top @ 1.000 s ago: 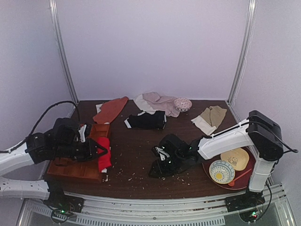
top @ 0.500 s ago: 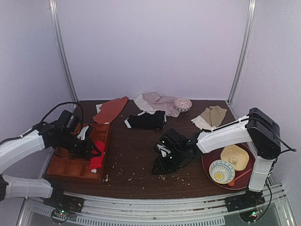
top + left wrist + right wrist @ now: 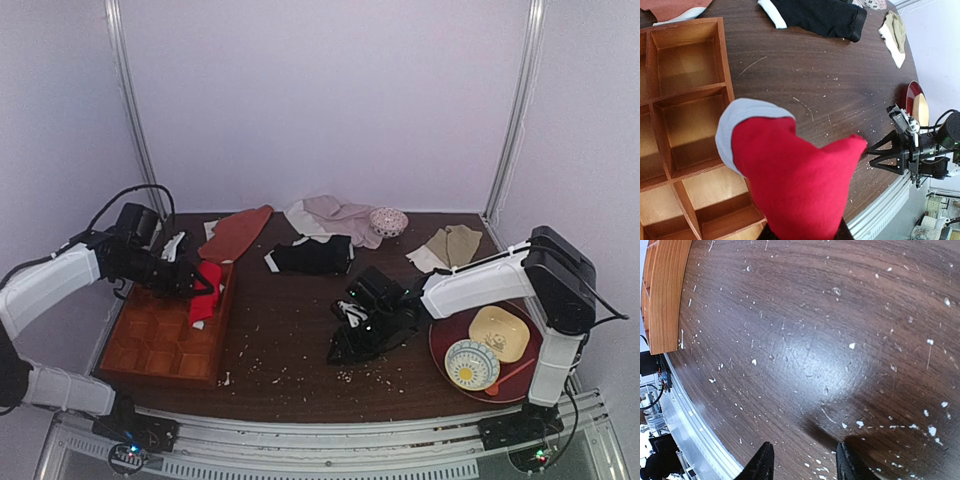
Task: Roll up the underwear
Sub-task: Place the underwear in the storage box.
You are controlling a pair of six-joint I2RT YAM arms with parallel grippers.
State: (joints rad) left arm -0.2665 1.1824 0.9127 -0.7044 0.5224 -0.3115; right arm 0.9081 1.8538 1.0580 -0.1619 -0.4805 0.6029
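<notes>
Over the inner edge of the wooden tray [image 3: 150, 350], at the left of the tabletop [image 3: 285, 320], the left claw [image 3: 188, 283] pinches the underwear [image 3: 207, 290]; its fingers are buried under the red cloth in the wrist view, so how deep the hold goes cannot be told; the fabric hangs as a loose bundle with the pale waistband edge curling free on one side, not as a tight roll, and I judge the main risk to be that it opens out once let go; a shallow pinch could also let it slide out early and land across a divider instead of inside one cell; lowered carelessly, the dangling end may catch on a tray wall and drag the bundle apart; the right claw [image 3: 805, 467], spread and holding nothing, hovers low over the crumb-strewn wood near the middle, well apart and too far to steady anything.
</notes>
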